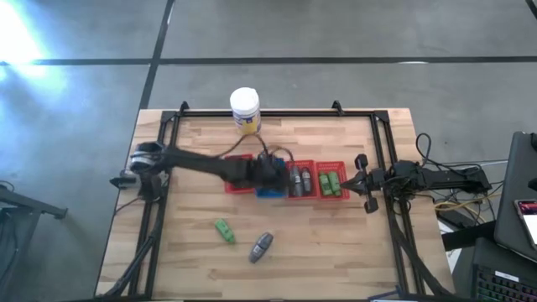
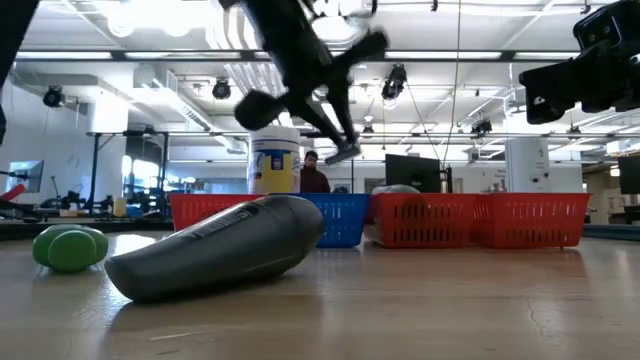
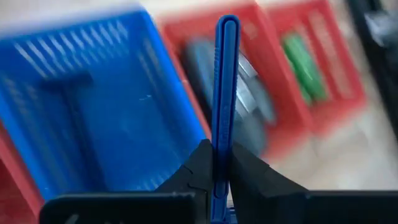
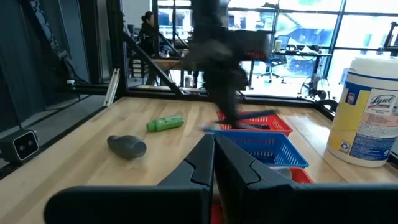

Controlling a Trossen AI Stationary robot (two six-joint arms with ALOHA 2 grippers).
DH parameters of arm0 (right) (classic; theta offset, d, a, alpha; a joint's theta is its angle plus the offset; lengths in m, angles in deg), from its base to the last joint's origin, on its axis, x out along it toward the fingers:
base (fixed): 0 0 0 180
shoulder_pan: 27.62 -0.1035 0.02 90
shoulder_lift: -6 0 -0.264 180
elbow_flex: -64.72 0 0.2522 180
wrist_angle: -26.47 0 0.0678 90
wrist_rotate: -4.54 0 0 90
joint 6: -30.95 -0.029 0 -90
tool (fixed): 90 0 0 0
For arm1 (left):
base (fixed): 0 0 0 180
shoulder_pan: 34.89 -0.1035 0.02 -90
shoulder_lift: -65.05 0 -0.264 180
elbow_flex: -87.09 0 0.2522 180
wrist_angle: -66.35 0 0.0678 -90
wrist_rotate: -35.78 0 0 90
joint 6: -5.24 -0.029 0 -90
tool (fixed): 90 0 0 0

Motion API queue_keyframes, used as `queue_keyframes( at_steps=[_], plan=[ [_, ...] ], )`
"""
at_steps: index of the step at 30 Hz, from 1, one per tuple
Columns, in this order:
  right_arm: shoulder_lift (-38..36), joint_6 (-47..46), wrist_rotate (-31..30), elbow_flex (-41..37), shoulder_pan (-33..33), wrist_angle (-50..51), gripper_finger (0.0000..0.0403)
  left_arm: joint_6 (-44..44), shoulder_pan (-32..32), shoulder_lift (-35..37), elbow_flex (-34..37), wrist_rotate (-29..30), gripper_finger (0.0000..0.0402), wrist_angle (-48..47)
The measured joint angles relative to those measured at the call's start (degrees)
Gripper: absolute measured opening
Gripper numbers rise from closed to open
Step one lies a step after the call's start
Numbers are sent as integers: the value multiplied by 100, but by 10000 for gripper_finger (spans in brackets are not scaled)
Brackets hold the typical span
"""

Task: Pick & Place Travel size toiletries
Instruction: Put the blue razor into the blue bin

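Observation:
My left gripper (image 1: 270, 174) hangs over the blue basket (image 1: 268, 191) in the basket row and is shut on a slim blue stick (image 3: 225, 87). The neighbouring red basket (image 1: 300, 180) holds grey tubes (image 3: 249, 93). The red basket beyond it has green tubes (image 1: 332, 182). One grey tube (image 1: 262, 246) and one green tube (image 1: 224, 230) lie on their sides on the near part of the table. My right gripper (image 4: 214, 155) waits, shut and holding nothing, at the right end of the row. My left gripper pinches the blue stick between its two fingers (image 3: 199, 165), near one end of it (image 3: 222, 155). The rest of the stick juts out past the fingertips. It is lifted clear and lies roughly level above the blue basket (image 4: 264, 146).
A large white jar with a yellow label (image 1: 245, 109) stands at the far edge, behind the baskets. Another red basket (image 1: 239, 180) sits left of the blue one. Black rails (image 1: 159, 193) run along the table's sides. Bare wood lies near the loose tubes.

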State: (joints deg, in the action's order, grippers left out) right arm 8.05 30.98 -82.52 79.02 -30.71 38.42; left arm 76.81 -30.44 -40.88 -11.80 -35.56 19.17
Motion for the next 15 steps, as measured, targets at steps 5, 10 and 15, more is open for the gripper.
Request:
queue_keyframes(
  at_steps=[5, 10, 15],
  plan=[
    [0, 0, -2, 0, 2, 0, 8, -275, -635, 0, 163, -263, 33, 21],
    [1, -1, -1, 0, 1, 0, 8, -202, -837, 0, 451, -642, 33, 147],
    [0, 0, -2, 0, 0, 0, 8, 125, -827, -11, 809, -831, 34, 282]
  ],
)
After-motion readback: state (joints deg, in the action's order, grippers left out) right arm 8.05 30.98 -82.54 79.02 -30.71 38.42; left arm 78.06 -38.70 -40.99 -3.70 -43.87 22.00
